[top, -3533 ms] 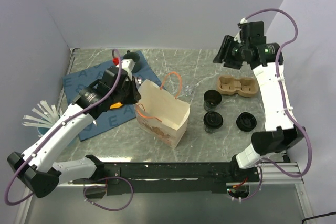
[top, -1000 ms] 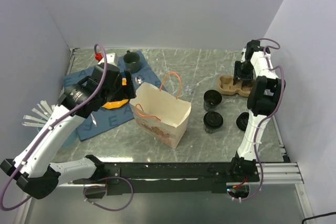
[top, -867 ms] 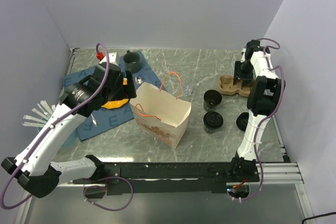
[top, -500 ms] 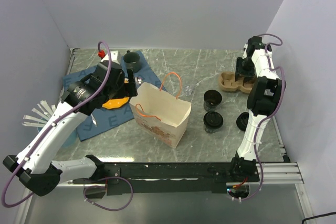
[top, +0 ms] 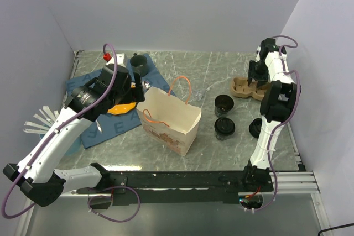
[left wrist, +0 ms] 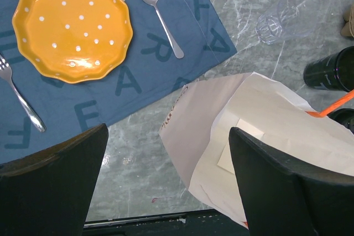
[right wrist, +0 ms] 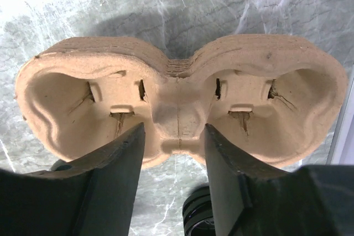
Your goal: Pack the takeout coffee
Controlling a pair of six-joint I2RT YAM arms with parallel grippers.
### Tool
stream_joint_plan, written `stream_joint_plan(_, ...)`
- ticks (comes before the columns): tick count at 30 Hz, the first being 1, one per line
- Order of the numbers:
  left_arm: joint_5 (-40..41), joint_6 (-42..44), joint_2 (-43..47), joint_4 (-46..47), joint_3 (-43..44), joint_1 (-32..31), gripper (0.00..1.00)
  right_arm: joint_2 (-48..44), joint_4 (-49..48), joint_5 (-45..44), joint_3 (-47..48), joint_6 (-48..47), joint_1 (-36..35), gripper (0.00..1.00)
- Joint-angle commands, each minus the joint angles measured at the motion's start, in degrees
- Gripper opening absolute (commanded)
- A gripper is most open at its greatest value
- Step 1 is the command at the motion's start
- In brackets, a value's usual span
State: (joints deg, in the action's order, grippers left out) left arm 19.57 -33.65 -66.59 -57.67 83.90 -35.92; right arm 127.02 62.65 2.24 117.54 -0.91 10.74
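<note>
The brown pulp tray (top: pixel 241 87) (right wrist: pixel 177 95) rests on the table at the back right. My right gripper (top: pixel 255 79) (right wrist: pixel 174 132) is part open around its narrow middle, one finger on each side. Both tray wells are empty. Two dark cups (top: pixel 224 105) (top: pixel 224 127) stand in front of it, beside the open paper bag (top: pixel 168 120) (left wrist: pixel 265 131). A black lid (top: pixel 259 128) (right wrist: pixel 200 219) lies near the right arm. My left gripper (top: pixel 128 88) (left wrist: pixel 168 134) hovers open over the bag's left edge with nothing between its fingers.
A blue placemat (top: pixel 91 87) (left wrist: pixel 138 53) carries an orange dotted plate (left wrist: pixel 72 26), a spoon (left wrist: pixel 160 15) and a fork (left wrist: pixel 19 100). A dark green mug (top: pixel 138 63) stands at its back. A clear glass (top: pixel 198 93) (left wrist: pixel 271 25) lies behind the bag. White cutlery (top: pixel 41 122) fans out far left.
My right arm came down from high up onto the tray, around its middle. My left gripper drew back slightly from the bag.
</note>
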Motion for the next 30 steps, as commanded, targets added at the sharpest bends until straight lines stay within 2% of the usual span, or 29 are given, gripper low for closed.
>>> stream_joint_plan(1, 0.1, 0.2, 1.3, 1.8, 0.5, 0.1, 0.97, 0.0, 1.1, -0.6, 1.9, 0.5, -0.3, 0.52)
stream_joint_plan(6, 0.4, 0.6, 1.4, 1.9, 0.5, 0.1, 0.97, -0.4, 0.8, -0.8, 2.3, 0.7, -0.3, 0.52)
stream_joint_plan(10, 0.6, 0.4, 1.5, 1.8, 0.8, 0.1, 0.97, 0.4, 0.6, -1.3, 2.2, 0.6, -0.1, 0.62)
stream_joint_plan(14, 0.1, -0.3, 1.8, 1.6, 0.5, 0.1, 0.97, 1.6, 0.5, -0.7, 2.5, 0.5, -0.2, 0.64)
stream_joint_plan(30, 0.1, -2.9, 3.3, 1.0, -0.7, 0.1, 0.97, 3.0, 0.8, -1.0, 4.2, 0.6, 0.1, 0.55)
